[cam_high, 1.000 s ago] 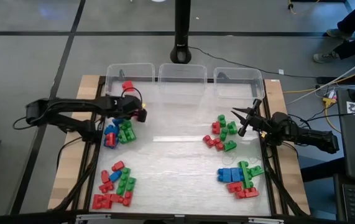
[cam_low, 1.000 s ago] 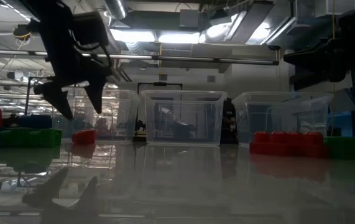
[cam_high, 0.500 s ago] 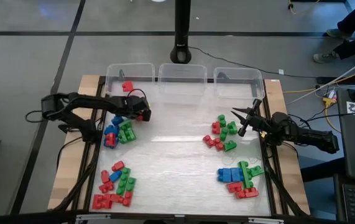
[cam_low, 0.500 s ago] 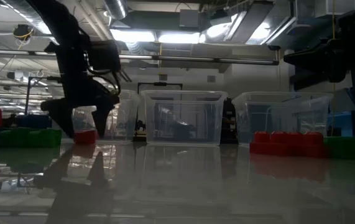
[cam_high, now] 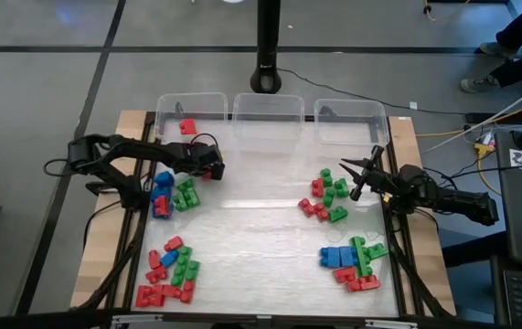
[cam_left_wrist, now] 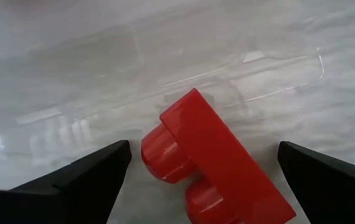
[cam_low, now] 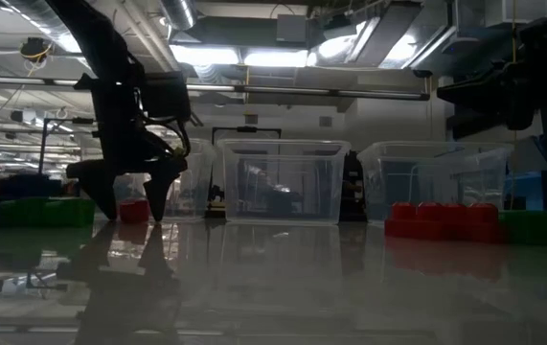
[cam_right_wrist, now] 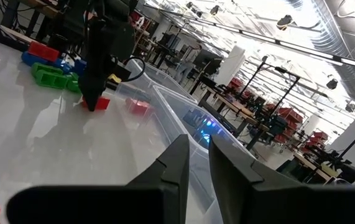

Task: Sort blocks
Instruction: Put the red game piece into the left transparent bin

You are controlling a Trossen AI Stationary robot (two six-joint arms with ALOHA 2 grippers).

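A small red block (cam_left_wrist: pixel 208 162) lies flat on the table in front of the left clear bin (cam_high: pixel 190 111). My left gripper (cam_high: pixel 209 170) is open and points steeply down over it. Its two fingers (cam_low: pixel 101 192) reach down to the table top, one on either side of the block (cam_low: pixel 133 210), with a gap on both sides. My right gripper (cam_high: pixel 354 177) hangs slightly open and roughly level at the table's right side, above a red and green pile (cam_high: pixel 327 196), holding nothing. Another red block (cam_high: pixel 187 126) lies inside the left bin.
Three clear bins (cam_high: pixel 267 114) stand in a row along the far edge. Piles of red, green and blue blocks lie at far left (cam_high: pixel 171 194), near left (cam_high: pixel 169 274) and near right (cam_high: pixel 352 260). Bare table lies in the middle.
My left gripper has come down toward the table and a little toward the right, staying open. Its fingers, which hung above the red block, now stand on either side of it. The block has stayed where it was.
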